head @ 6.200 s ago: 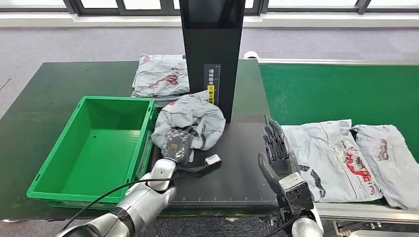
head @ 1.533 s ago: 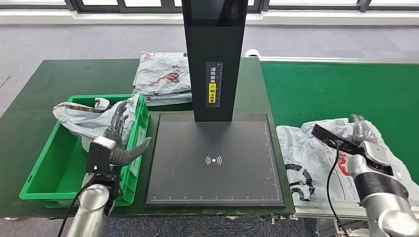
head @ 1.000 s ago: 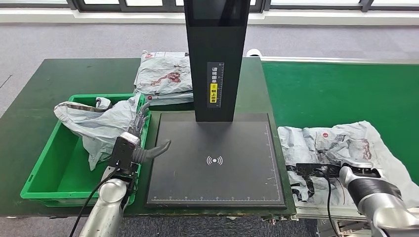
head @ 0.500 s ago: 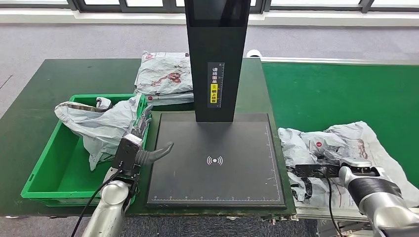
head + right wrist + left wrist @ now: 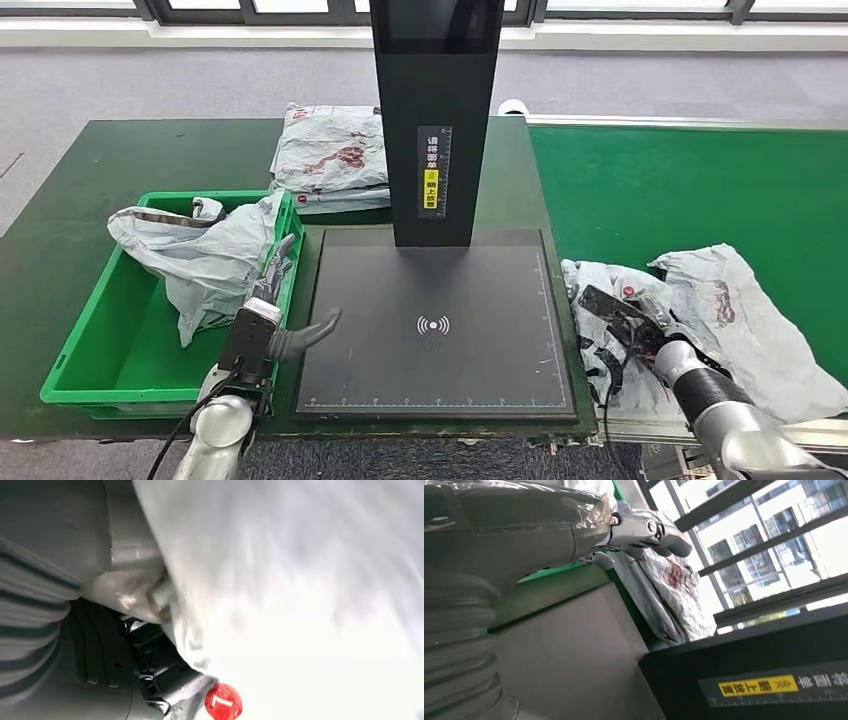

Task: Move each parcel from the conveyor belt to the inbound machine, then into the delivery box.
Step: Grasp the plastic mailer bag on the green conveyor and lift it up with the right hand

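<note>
The crumpled grey plastic mailer bag with red print (image 5: 615, 300) lies on the green conveyor belt (image 5: 680, 190), just beside the black scanning platform of the inbound machine (image 5: 435, 325). It looks light, limp and slippery, so it would sag from any grip; bunching a thick fold near its middle seems safer than a corner. The right hand (image 5: 640, 320) is pressed into it, film draped over the hand in the right wrist view (whether its fingers pinch it, I cannot tell). The left hand (image 5: 270, 325) hovers empty, fingers spread, by the green plastic delivery box (image 5: 70, 370), over whose rim another grey mailer (image 5: 200, 260) droops. The dark green counter (image 5: 100, 160) has a grey carpeted floor behind.
</note>
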`<state>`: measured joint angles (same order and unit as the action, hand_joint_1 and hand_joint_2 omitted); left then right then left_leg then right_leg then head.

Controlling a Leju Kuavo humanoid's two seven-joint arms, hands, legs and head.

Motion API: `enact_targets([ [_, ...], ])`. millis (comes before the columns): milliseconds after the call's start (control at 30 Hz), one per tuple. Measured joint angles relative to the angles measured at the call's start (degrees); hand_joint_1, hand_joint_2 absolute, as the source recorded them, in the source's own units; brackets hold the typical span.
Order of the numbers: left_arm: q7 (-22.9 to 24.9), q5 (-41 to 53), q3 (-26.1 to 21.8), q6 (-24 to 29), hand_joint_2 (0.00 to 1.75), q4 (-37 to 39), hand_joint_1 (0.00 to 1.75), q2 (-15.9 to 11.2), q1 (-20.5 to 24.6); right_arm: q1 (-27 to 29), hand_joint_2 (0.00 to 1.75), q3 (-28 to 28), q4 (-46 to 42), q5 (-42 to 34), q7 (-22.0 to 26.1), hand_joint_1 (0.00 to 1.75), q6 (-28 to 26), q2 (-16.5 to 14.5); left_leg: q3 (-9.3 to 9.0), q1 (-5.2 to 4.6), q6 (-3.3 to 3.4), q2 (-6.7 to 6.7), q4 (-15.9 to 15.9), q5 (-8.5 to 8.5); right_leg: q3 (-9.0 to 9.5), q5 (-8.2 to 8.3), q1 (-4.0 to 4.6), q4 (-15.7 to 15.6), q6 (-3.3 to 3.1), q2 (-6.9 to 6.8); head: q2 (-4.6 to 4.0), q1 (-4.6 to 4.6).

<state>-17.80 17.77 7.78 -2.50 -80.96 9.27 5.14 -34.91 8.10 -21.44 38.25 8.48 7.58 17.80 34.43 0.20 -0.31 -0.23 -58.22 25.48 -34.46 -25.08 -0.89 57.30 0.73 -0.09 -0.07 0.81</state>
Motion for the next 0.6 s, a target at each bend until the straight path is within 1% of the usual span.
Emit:
enact_targets([
  [100, 0.22, 0.54, -0.39, 1.0, 1.75, -0.77, 0.0, 0.36, -0.66, 0.15, 1.75, -8.28, -1.14, -10.8, 1.51, 1.75, 2.21, -1.7, 0.02, 0.0, 0.01, -0.04, 0.0, -0.01, 0.0, 0.0, 0.0, 0.0, 0.0, -0.06, 0.0, 0.0],
  [167, 0.23, 0.74, -0.69, 1.59, 1.75, -0.95, 0.0, 0.57, -0.87, 0.49, 1.75, -13.13, -2.0, -15.11, 1.92, 1.75, 3.24, -2.44, 0.03, 0.0, 0.02, -0.06, 0.0, -0.01, 0.01, 0.0, -0.01, 0.0, 0.0, -0.08, 0.0, -0.01],
  [267, 0.23, 0.8, -0.96, 2.43, 1.75, -0.99, 0.0, 0.76, -1.06, 1.36, 1.75, -18.19, -3.32, -20.3, 2.23, 1.75, 4.18, -3.17, 0.06, -0.03, 0.02, -0.07, 0.0, -0.01, 0.01, 0.0, -0.04, 0.0, 0.0, -0.09, 0.01, -0.02],
  [400, 0.23, 0.82, -1.04, 3.26, 1.75, -0.98, 0.0, 0.85, -1.1, 2.39, 1.75, -22.33, -5.5, -26.13, 2.53, 1.75, 5.45, -3.77, 0.07, -0.05, 0.02, -0.07, 0.0, -0.01, -0.01, 0.0, -0.06, -0.01, 0.0, -0.08, 0.01, -0.02],
  [600, 0.22, 0.86, -1.09, 3.8, 1.75, -0.98, 0.0, 1.01, -1.16, 3.24, 1.75, -25.32, -8.15, -30.21, 2.99, 1.75, 6.25, -4.14, 0.08, -0.04, 0.02, -0.07, 0.0, -0.01, -0.02, 0.0, -0.06, -0.01, 0.0, -0.08, 0.01, -0.01],
])
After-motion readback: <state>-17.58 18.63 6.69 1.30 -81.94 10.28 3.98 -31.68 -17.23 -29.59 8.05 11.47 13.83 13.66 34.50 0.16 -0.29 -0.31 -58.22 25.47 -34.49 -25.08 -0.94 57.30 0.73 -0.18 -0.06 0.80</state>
